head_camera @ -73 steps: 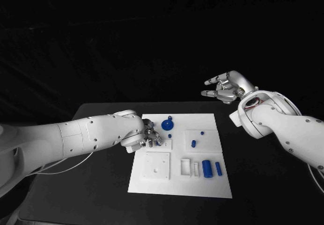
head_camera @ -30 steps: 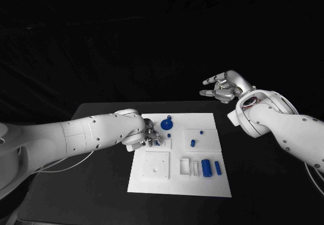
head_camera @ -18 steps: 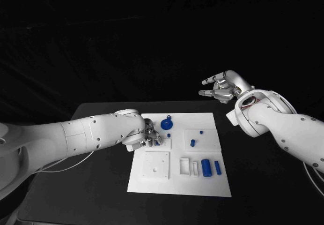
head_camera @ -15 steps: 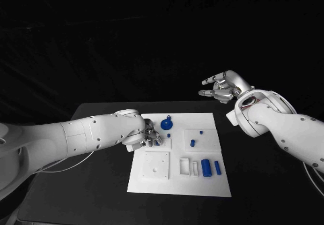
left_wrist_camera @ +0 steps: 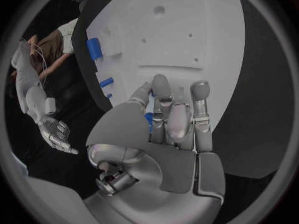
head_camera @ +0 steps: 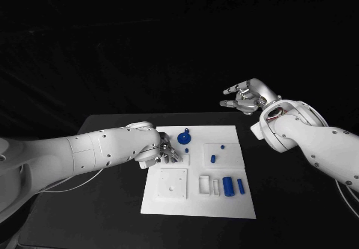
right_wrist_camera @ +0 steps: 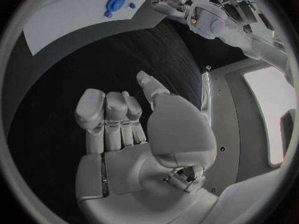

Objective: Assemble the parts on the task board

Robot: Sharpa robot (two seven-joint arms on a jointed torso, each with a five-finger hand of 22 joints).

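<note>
a: where does it stand?

b: the silver many-fingered left hand [head_camera: 163,154] is down at the left edge of the flat white task board [head_camera: 196,205], fingers curled over a raised white block there. in the left wrist view some blue shows through the gap between thumb and fingers, beyond them. i cannot tell whether the hand holds a piece.

a: and the other one?

b: the silver right hand [head_camera: 245,98] hangs in the air well beyond the board's far edge, fingers loosely spread, holding nothing.

a: what could go wrong?

b: my guess: any piece in the hand is hidden by the fingers, so it could meet its hole tilted and jam, or slip out and roll on the black tabletop [head_camera: 90,207]. the round blue disc with a small knob [head_camera: 184,137] stands just beside the left fingers; a sideways wrist swing could knock it.

a: anything else close?

b: 2 small blue pegs [head_camera: 214,157] stand in the raised white square to the right, and a fat blue cylinder [head_camera: 228,186] and a thinner blue cylinder [head_camera: 240,185] lie nearer the robot, all apart from the hand.

a: room to move?

b: plenty upward and to the left, over bare table. the board's near half has parts on it. the right arm is clear of everything, so no clash between arms looks likely.
</note>
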